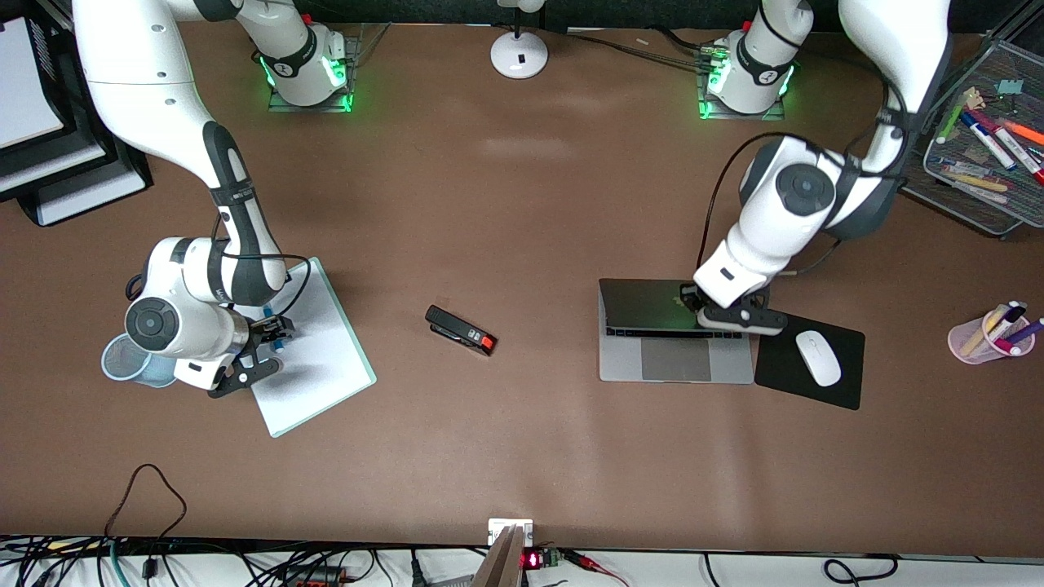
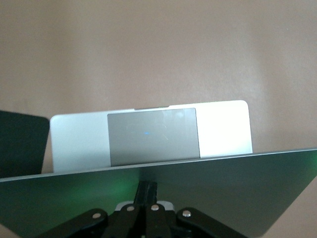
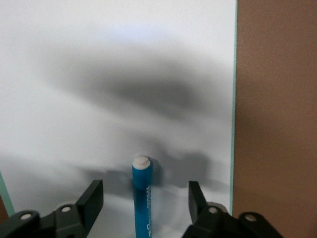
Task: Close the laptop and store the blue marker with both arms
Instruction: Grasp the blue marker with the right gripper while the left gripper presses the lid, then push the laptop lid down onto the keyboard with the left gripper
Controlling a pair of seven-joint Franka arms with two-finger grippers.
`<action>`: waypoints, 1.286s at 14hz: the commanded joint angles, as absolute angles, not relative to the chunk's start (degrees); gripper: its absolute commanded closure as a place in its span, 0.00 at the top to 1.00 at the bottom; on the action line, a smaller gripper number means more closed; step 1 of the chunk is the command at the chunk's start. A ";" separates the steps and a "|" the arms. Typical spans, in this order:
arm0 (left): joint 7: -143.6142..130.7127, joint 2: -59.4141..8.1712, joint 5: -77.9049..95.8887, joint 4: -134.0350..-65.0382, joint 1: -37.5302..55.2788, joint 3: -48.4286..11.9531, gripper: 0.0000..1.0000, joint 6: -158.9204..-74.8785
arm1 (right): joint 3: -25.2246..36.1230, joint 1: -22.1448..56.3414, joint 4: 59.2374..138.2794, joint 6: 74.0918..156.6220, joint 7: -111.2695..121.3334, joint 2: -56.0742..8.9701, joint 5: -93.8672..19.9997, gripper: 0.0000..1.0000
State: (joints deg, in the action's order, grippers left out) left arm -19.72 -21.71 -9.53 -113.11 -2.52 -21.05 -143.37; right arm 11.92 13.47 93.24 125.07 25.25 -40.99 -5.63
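Observation:
The silver-grey laptop [image 1: 677,359] lies toward the left arm's end of the table, its lid tilted partway down over the keys. My left gripper [image 1: 700,303] is shut, and its closed fingertips [image 2: 148,191] rest against the back of the lid [image 2: 237,188]. The trackpad [image 2: 153,136] shows past the lid's edge. The blue marker [image 1: 267,312] lies on a white board [image 1: 318,367] toward the right arm's end. My right gripper [image 1: 273,334] is open and low over the board. The marker [image 3: 141,198] lies between its two fingers [image 3: 91,198] without touching them, white tip pointing away.
A blue mesh cup [image 1: 130,359] stands beside the right gripper. A black stapler [image 1: 461,330] lies mid-table. A white mouse [image 1: 818,357] sits on a black mouse pad [image 1: 848,383] beside the laptop. A pink pen cup [image 1: 991,334] and a mesh tray [image 1: 987,139] of markers stand at the left arm's end.

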 commanded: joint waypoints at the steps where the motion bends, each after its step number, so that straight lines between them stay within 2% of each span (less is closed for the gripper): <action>1: -19.07 -27.23 -12.82 -107.33 -3.08 -21.36 0.00 -143.26 | 11.25 12.83 93.34 125.33 26.54 -41.13 -6.59 0.72; 4: -19.07 -31.71 -13.62 -103.81 -3.16 -20.92 0.00 -143.61 | 11.25 12.92 93.25 125.51 26.37 -41.31 -6.59 0.68; 8: -19.07 -35.94 -13.80 -103.18 -2.99 -20.39 0.00 -147.82 | 11.25 12.92 93.08 125.68 26.10 -41.66 -6.59 0.66; 9: -19.16 -36.64 -13.80 -103.18 -2.99 -20.39 0.00 -148.79 | 11.25 12.92 93.08 125.68 26.10 -41.66 -6.59 0.66; 10: -19.07 -37.35 -13.80 -103.18 -2.90 -20.39 0.00 -149.49 | 11.25 12.83 93.08 125.68 26.10 -41.66 -6.59 0.60; 18: -19.25 -40.08 -15.73 -103.18 -2.90 -20.30 0.00 -150.91 | 11.25 12.83 92.81 125.77 26.54 -42.54 -9.05 0.49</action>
State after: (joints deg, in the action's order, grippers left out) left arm -19.69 -39.03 -14.00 -104.69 -2.84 -20.23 -150.78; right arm 11.86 13.47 93.26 125.22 25.31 -41.83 -7.44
